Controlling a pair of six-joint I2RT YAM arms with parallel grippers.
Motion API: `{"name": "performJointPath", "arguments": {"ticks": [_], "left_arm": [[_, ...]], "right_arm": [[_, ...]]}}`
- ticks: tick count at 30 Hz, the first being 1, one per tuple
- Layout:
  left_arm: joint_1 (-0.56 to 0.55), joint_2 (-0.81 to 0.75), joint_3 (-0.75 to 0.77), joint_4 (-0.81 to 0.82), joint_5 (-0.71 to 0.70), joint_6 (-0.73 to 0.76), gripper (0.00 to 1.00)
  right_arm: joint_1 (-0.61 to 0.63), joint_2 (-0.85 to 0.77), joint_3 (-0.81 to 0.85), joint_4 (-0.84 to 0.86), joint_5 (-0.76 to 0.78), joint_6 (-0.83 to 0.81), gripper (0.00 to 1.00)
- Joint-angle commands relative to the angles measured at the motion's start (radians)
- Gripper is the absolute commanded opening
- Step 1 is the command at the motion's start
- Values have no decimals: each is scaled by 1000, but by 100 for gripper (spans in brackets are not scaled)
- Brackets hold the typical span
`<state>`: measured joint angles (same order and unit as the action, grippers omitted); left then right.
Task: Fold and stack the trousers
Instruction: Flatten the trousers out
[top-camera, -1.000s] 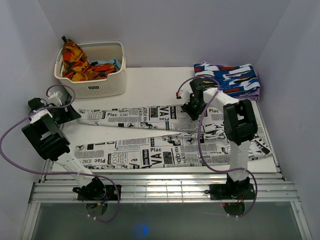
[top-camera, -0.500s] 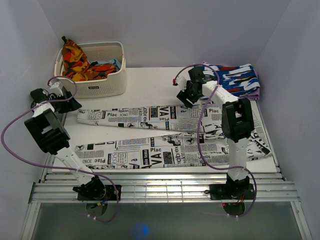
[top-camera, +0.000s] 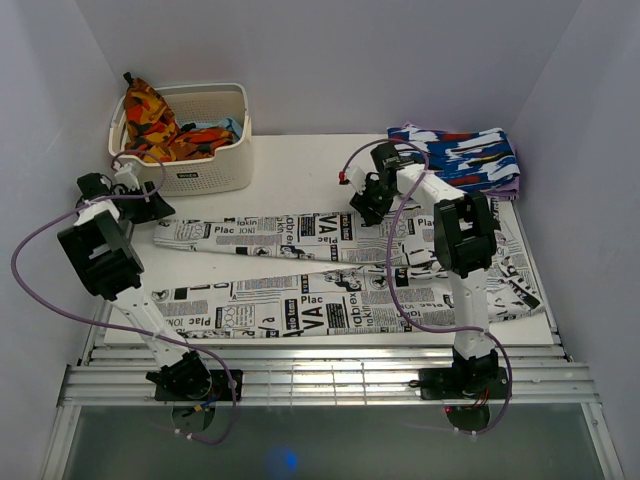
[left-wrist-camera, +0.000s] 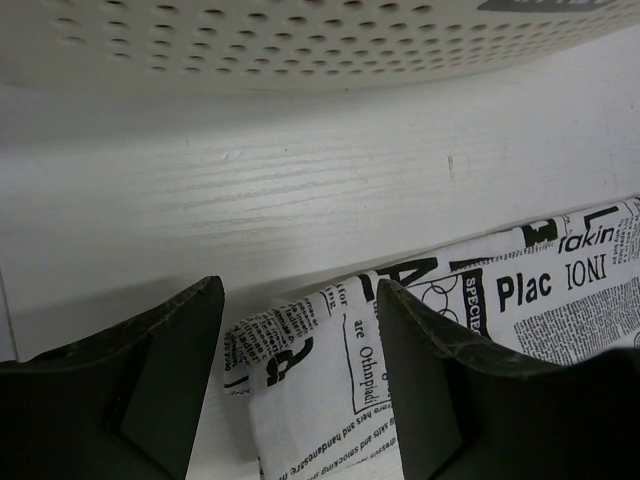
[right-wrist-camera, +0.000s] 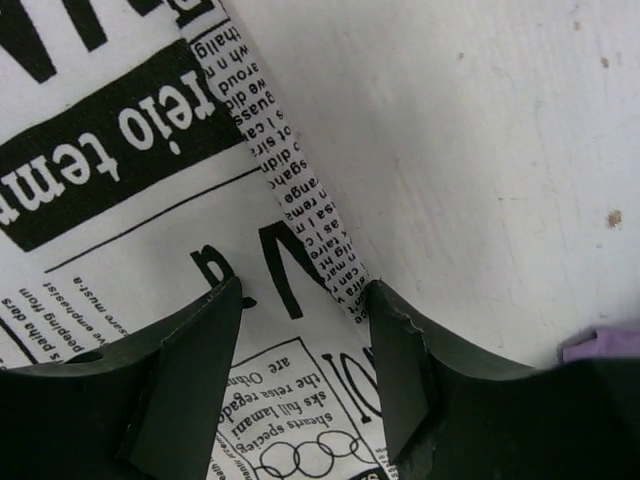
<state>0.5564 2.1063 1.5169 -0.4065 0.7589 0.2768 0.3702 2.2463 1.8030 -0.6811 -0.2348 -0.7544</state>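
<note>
— White tabletop (top-camera: 300, 165). Where are the trousers (top-camera: 320, 270)?
— Spread flat on it, legs splayed. Their cuff corner lies between the fingers of the left gripper (left-wrist-camera: 300, 300), which is spread wide, with bare wood and the basket (left-wrist-camera: 300, 40) wall beyond.
— And the right gripper (right-wrist-camera: 303, 295)?
— Also spread. The hem edge runs between its fingers, with bare table past the fingertips.

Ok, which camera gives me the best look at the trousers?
Top external: the trousers lie spread flat, with both legs visible. Left wrist shows just one leg's end corner; right wrist just a close-up of one printed edge.
</note>
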Motion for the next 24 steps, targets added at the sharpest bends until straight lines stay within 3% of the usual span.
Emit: {"name": "performJointPath", "arguments": {"ticks": [1, 5, 8, 11, 13, 14, 16, 20, 24], "left_arm": [[-3, -20, 19, -49, 28, 39, 73], [-3, -52, -32, -54, -1, 52, 66], [-3, -61, -43, -55, -50, 45, 59], [-3, -71, -58, -55, -67, 42, 51], [-3, -72, -63, -55, -73, 38, 45], [-3, -75, -63, -55, -75, 38, 37], [-3, -84, -60, -55, -70, 33, 28], [-3, -153, -58, -55, -38, 35, 0], [0, -262, -76, -48, -17, 30, 0]], "right_arm": [[9, 0, -25, -94, -83, -62, 59], [9, -17, -53, -104, -106, -77, 55], [10, -8, -47, -124, -112, -85, 45], [9, -7, -50, -124, -106, -91, 33], [10, -4, -48, -124, -100, -92, 16], [9, -4, -45, -124, -94, -88, 9], [9, -13, -41, -121, -87, -83, 8], [9, -62, -48, -103, -58, -69, 8], [-2, -152, -93, -65, -31, -63, 8]]}}
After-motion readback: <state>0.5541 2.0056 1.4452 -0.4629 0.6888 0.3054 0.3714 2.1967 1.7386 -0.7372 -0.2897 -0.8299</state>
